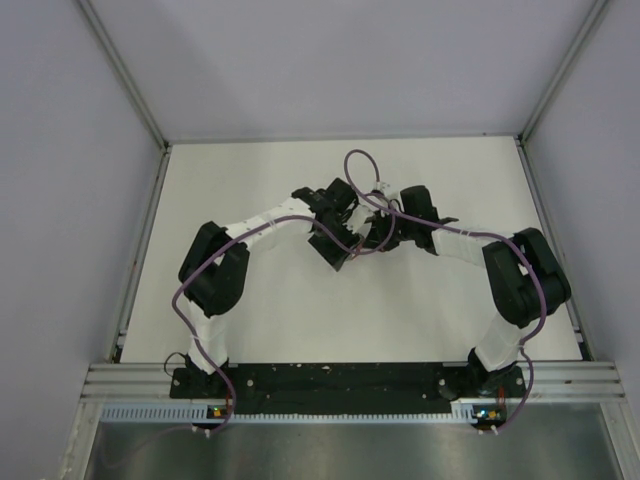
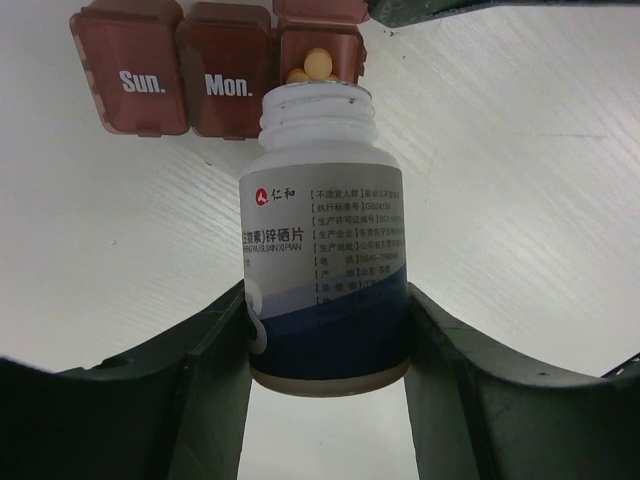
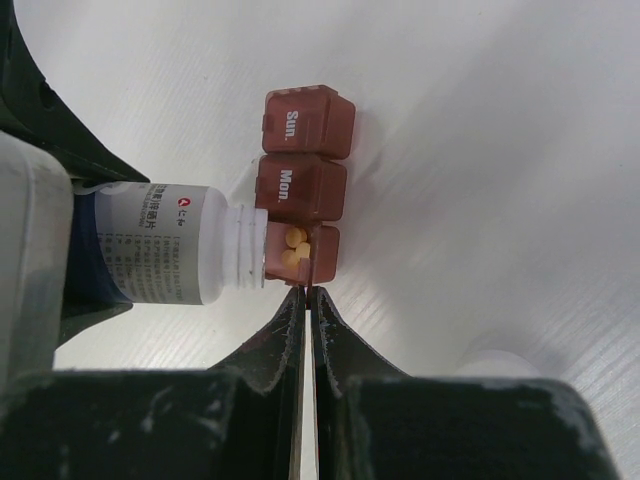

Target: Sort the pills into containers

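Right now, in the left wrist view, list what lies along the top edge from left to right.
Closed red-brown plastic compartment marked Sun. → closed compartment marked Mon. → open compartment holding yellow round pills → dark right hand.

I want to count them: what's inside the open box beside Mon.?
A few round yellow pills lie in the open compartment. The mouth of the white bottle covers one edge, so more may hide there.

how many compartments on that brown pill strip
3, in one dark red-brown plastic strip: Sun. compartment at one end, shut; Mon. compartment in the middle, shut; third compartment open, holding yellow pills at the mouth of the white plastic bottle.
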Action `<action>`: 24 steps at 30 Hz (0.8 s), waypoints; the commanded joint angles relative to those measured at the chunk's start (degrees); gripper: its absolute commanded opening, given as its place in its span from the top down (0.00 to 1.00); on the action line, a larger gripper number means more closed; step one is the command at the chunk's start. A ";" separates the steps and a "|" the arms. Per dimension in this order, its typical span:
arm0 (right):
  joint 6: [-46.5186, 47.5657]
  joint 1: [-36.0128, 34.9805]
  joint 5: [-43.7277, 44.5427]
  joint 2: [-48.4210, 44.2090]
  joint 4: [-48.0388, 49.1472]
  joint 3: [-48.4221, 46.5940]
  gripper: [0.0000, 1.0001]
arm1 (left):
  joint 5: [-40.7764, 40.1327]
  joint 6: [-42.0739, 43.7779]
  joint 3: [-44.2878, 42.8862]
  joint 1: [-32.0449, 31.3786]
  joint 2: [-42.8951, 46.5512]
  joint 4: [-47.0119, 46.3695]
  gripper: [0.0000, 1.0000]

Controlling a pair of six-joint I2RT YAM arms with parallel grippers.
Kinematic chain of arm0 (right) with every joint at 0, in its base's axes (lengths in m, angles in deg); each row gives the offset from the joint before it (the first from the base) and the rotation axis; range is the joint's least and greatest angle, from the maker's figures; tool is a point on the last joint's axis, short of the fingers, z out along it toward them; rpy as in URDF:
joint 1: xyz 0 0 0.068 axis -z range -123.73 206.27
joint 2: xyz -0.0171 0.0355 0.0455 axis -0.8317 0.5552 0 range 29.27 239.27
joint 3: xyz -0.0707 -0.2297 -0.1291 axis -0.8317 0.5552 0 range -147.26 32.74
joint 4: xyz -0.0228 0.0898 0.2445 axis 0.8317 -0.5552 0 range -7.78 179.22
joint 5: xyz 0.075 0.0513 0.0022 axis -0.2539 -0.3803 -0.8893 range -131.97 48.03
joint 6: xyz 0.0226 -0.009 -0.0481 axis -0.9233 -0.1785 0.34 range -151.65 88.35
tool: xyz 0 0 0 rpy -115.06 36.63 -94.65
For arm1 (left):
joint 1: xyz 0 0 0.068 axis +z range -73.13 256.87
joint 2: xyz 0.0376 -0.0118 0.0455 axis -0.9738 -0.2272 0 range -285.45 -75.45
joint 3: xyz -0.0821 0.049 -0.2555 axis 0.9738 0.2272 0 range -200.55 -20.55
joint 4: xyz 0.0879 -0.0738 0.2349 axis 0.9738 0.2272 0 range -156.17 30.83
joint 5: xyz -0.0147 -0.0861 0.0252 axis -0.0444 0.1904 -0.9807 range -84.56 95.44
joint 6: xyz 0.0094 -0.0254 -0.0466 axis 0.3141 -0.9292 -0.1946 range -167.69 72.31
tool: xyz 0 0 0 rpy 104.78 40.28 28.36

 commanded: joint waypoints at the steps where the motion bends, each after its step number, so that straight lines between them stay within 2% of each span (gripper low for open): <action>1: 0.59 0.41 -0.96 0.09 2.12 -0.36 1.00 | 1.22 1.24 2.39 -0.21 2.75 -4.14 1.00; 24: 1.21 0.33 -1.14 0.79 1.50 -0.79 1.00 | 0.96 2.03 13.03 -0.12 11.72 -16.80 1.00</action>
